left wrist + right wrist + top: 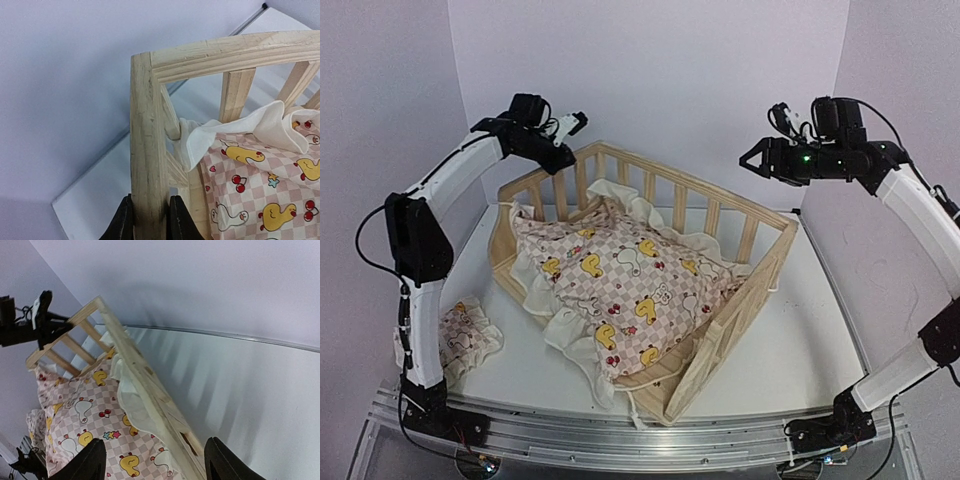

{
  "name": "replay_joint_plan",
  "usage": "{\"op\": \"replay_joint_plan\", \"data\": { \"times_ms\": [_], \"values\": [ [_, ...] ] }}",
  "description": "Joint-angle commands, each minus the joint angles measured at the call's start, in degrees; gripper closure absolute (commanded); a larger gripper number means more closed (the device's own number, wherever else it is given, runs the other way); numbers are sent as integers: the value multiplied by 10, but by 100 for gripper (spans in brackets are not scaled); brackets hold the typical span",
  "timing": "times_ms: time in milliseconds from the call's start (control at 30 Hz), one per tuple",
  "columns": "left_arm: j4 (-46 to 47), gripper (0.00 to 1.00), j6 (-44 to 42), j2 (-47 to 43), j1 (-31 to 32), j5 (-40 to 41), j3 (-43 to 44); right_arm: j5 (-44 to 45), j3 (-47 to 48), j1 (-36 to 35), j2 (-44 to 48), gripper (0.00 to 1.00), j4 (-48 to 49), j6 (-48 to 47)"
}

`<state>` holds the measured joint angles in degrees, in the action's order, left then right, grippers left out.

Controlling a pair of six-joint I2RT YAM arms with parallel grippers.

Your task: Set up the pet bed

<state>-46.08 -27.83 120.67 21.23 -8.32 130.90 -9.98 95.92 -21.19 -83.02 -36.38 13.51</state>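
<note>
PET BED, HALF MADE: On the middle of the table we find the pet bed, its pine frame standing with the cushion already lying inside and the ruffle spilling past the near-left edge. The left gripper pinches the top rail of the frame's left end, with one dark finger pressed against each side of the wood. The right gripper hangs above the far-right corner, fingers spread wide and holding nothing.

We judge the step in hand to be squaring the frame around the cushion, since the near-right rail leans outward. The next move, we think, calls for the right claw to come down over the far rail and close on it, so that both arms can true the frame. A small matching pillow at the near left probably goes in last.

The wood is pale, raw-grained and square-edged, with flat slats. The cushion is puffy soft cloth in a pink-white check, printed with yellow ducks and red cherries and bordered in cream ruffle.
</note>
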Motion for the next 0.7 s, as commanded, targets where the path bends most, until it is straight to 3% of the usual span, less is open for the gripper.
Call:
{"op": "replay_joint_plan", "data": {
  "times_ms": [0, 167, 300, 500, 667],
  "values": [
    [171, 100, -156, 86, 72, -53, 48, -58, -2, -1, 10, 33, -45, -26],
    [312, 96, -163, 142, 96, -30, 82, -45, -6, -1, 6, 34, -89, -28],
    [376, 64, -164, 159, 101, -4, 93, 23, -5, -1, -1, 35, -133, -27],
    [359, 38, -142, 83, 101, -18, 91, 114, 0, -1, -25, 35, -194, -58],
    [281, 32, -102, -23, 101, -41, 67, -2, 12, -1, -55, 42, -201, -90]
  ]
}}
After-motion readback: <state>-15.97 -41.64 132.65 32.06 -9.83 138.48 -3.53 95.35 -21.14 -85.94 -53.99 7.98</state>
